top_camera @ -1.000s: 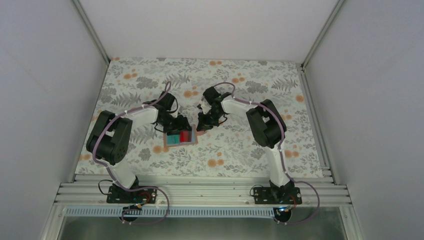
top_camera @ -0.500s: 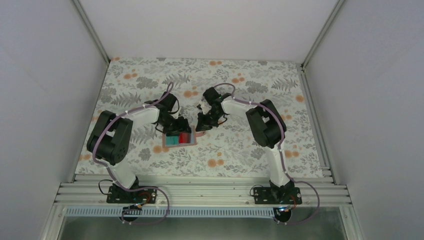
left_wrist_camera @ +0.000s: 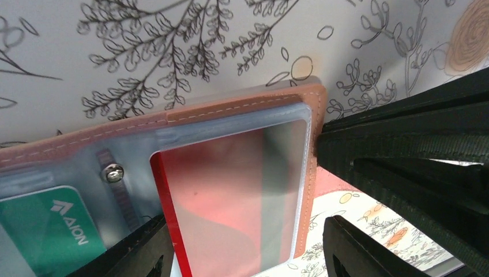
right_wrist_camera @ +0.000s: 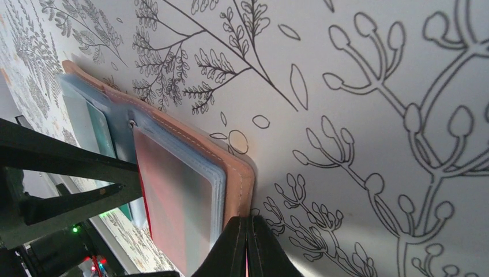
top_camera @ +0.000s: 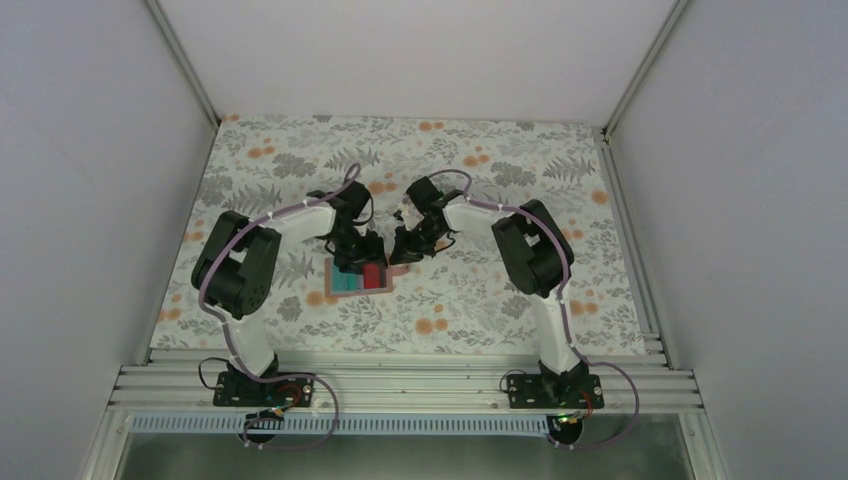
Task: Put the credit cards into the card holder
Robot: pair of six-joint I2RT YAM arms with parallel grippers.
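Observation:
The tan-brown card holder (top_camera: 345, 287) lies open on the floral table and shows clear plastic sleeves. A red card (left_wrist_camera: 225, 190) sits in the right sleeve and a teal-green card (left_wrist_camera: 46, 231) in the left sleeve. My left gripper (left_wrist_camera: 248, 257) is open, with its fingers on either side of the red card's near end, low over the holder (left_wrist_camera: 242, 104). My right gripper (right_wrist_camera: 247, 231) is shut at the holder's right edge (right_wrist_camera: 236, 173), with a thin pink sliver between its fingers. The other cards are hidden or out of view.
The two grippers (top_camera: 352, 255) (top_camera: 400, 250) sit close together over the holder at the table's middle. The right gripper's black fingers (left_wrist_camera: 415, 156) fill the right side of the left wrist view. White walls enclose the table on three sides.
My left arm has swung to the right, but its gripper has stayed at nearly the same place over the holder. The right arm has hardly moved. The holder stays in place.

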